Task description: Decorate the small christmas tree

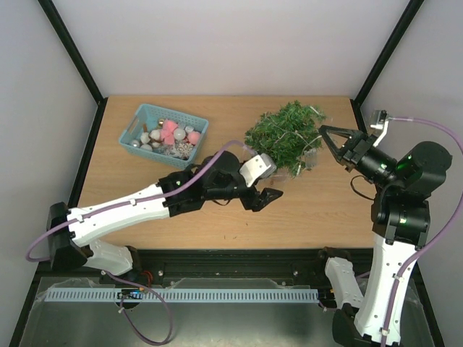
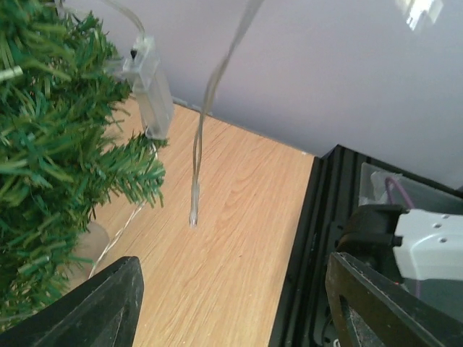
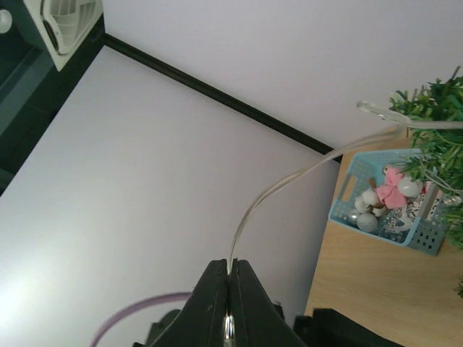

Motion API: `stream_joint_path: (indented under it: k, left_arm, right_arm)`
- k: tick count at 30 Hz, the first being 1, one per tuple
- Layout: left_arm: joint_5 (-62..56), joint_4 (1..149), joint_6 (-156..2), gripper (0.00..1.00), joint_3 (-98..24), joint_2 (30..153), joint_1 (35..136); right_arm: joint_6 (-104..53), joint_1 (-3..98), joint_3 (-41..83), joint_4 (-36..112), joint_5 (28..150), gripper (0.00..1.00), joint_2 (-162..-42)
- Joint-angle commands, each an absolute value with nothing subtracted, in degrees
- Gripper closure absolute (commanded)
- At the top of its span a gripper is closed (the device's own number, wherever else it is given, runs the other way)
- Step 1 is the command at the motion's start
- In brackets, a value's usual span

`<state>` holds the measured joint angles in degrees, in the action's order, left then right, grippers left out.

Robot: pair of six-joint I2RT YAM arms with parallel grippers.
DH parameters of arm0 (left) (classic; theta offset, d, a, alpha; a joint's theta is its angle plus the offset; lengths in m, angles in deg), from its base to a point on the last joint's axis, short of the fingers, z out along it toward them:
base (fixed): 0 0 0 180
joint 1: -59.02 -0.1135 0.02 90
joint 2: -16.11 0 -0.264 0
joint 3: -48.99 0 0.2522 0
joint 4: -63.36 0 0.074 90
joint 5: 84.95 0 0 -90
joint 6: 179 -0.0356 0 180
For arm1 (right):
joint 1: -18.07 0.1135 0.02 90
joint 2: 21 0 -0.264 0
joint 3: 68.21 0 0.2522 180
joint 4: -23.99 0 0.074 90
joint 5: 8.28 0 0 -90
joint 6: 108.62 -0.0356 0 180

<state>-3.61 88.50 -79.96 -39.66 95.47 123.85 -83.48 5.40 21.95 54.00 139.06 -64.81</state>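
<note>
Stretched from the near edge across the wooden table (image 1: 325,217), the left gripper (image 1: 262,198) hangs open just beside the foot of the small christmas tree (image 1: 286,134), which sits right of centre. A teal basket (image 1: 132,129) of ornaments lies to its left. At the tree's right edge, the right gripper (image 1: 323,130) pinches a thin clear wire (image 3: 289,179).

A light wooden surface (image 1: 325,210) fills the middle of the frame, boxed in by plain pale walls: a back wall (image 1: 231,43) across the top, side panels (image 1: 36,130) left and right. Black struts (image 1: 72,50) mark the upper corners, and a black rail (image 1: 239,256) edges the bottom. The light is soft and even.
</note>
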Motion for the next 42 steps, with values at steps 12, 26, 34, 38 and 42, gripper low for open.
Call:
stream_joint_path:
  k: [12,26,34,38,42]
  left_arm:
    - [16.84,68.55,-89.37,0.27,-34.24,95.83,131.0]
    - [20.2,61.59,-92.36,0.31,-40.96,106.56,131.17]
    - [23.79,62.03,-89.76,0.91,-37.22,101.76,131.33]
    - [24.91,63.5,-87.85,0.97,-32.72,96.72,131.33]
    - [26.04,65.9,-85.94,0.98,-28.36,90.68,131.35]
  right_arm:
    - [-87.61,6.62,22.58,49.18,142.2,0.99,-64.69]
    - [-87.63,7.68,18.95,49.17,142.72,0.99,-62.3]
    - [-85.98,8.4,17.81,49.79,142.27,0.99,-62.13]
    - [-85.29,8.57,17.27,50.02,142.1,0.99,-62.13]
    - [-84.46,8.87,17.04,50.99,141.85,0.99,-62.14]
